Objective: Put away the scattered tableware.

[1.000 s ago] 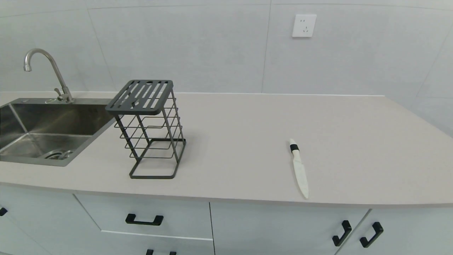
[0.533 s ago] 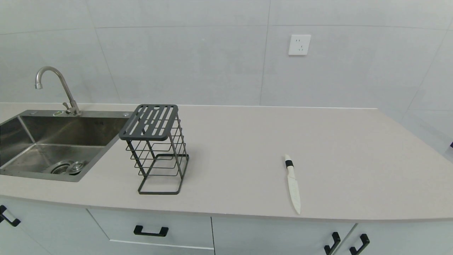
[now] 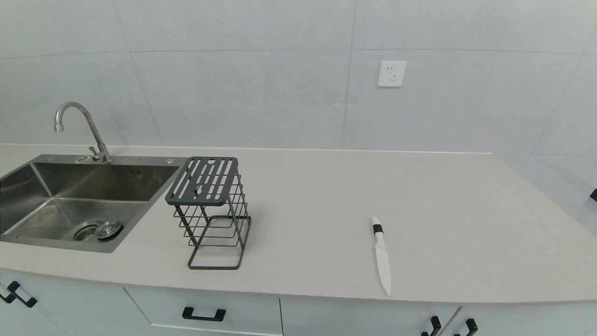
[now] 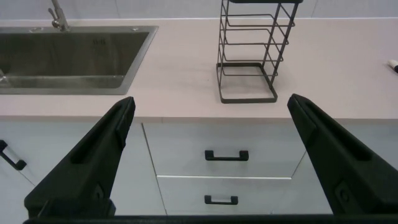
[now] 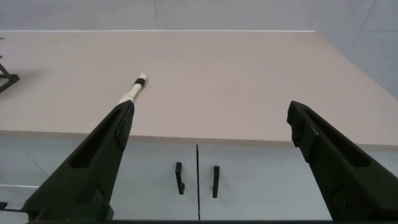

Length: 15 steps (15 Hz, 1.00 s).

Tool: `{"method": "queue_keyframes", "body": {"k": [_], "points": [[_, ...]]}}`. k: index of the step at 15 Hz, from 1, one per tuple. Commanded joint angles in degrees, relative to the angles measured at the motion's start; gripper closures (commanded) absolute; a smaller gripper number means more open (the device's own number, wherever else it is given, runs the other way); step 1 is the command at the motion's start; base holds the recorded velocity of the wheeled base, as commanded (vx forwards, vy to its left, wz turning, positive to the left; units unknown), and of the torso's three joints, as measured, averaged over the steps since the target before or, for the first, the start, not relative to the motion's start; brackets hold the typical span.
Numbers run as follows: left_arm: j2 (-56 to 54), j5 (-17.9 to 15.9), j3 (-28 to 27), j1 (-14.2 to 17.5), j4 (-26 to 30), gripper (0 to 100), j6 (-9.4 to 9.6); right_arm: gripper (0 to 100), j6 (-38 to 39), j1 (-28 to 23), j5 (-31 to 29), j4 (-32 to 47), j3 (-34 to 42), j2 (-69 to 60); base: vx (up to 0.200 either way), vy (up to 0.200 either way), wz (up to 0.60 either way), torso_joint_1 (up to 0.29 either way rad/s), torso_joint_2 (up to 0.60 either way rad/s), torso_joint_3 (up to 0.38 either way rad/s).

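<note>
A white knife (image 3: 381,254) with a black band on its handle lies flat on the counter (image 3: 308,210), right of centre, its blade tip close to the front edge. A black wire rack (image 3: 208,212) with a slotted top stands upright beside the sink. My left gripper (image 4: 211,102) hangs open above the level of the counter top. My right gripper (image 5: 210,107) is open too, off the counter's front edge. The knife (image 5: 132,91) lies beyond it on the counter, its blade partly hidden behind one finger.
A steel sink (image 3: 107,182) with a curved faucet (image 3: 79,126) is set into the counter's left end. Drawers with black handles (image 4: 226,155) sit under the counter, and cabinet doors with handles (image 5: 179,178). A wall outlet (image 3: 391,73) is above the counter.
The head camera has moved, so the whole scene sits lower and looks smaller. The knife and rack keep their places on the counter.
</note>
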Motion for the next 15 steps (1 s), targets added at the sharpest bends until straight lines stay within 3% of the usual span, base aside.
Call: {"method": "queue_keyframes", "body": {"k": [1,7,15], "points": [[0.0,0.14,0.0,0.01,-0.02,0,-0.05,0,-0.01,0.01,0.02,0.0,0.01,-0.03,0.0,0.0,0.0,0.0,0.0,0.0],[0.0,0.14,0.0,0.01,-0.02,0,0.04,0,-0.1,0.01,0.02,0.0,0.01,-0.03,0.0,0.0,0.0,0.014,0.0,0.012],[0.0,0.14,0.0,0.01,-0.02,0,-0.05,0,-0.18,0.01,0.02,0.0,0.01,-0.03,0.0,0.0,0.0,0.216,-0.01,0.193]]}}
